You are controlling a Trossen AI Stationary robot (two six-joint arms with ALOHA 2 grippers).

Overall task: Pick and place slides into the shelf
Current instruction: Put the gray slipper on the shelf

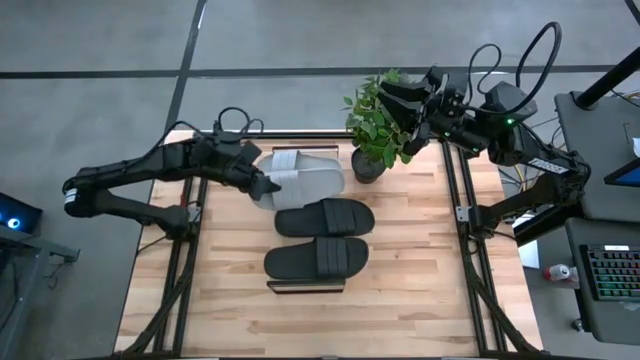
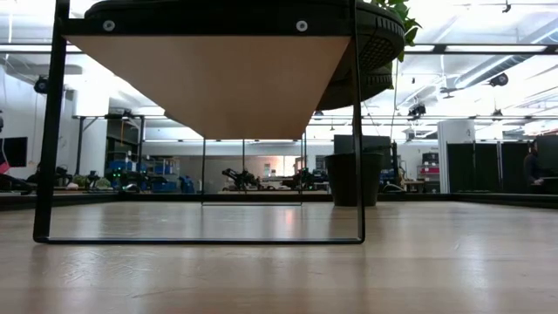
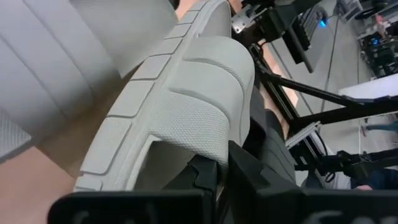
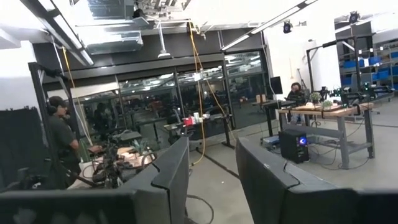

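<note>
Two pale grey slides lie side by side at the far middle of the table, the nearer one (image 1: 308,182) and the farther one (image 1: 292,159). My left gripper (image 1: 266,185) is at the nearer grey slide's left end; the left wrist view shows that slide (image 3: 186,106) right before the fingers. Two black slides (image 1: 325,217) (image 1: 316,258) lie across the shelf; its dark end rail (image 1: 305,288) shows near them. In the low view a black slide (image 2: 377,39) rests on the shelf's plank (image 2: 209,78). My right gripper (image 4: 211,171) is open, raised at the far right. My left gripper holds the nearer pale grey slide at its left end, where the textured strap's edge (image 3: 200,144) meets the fingers (image 3: 204,177). It comes slanting down from the table's left. The fingers themselves hide the exact place of contact. The slide lies flat beside the other grey one.
A potted plant (image 1: 375,125) stands at the far right of the slides, just below my right arm; its dark pot (image 2: 349,179) shows in the low view. Dark frame rails (image 1: 462,210) run along the table's right and left sides. Bare wood lies toward the near edge (image 1: 300,325).
</note>
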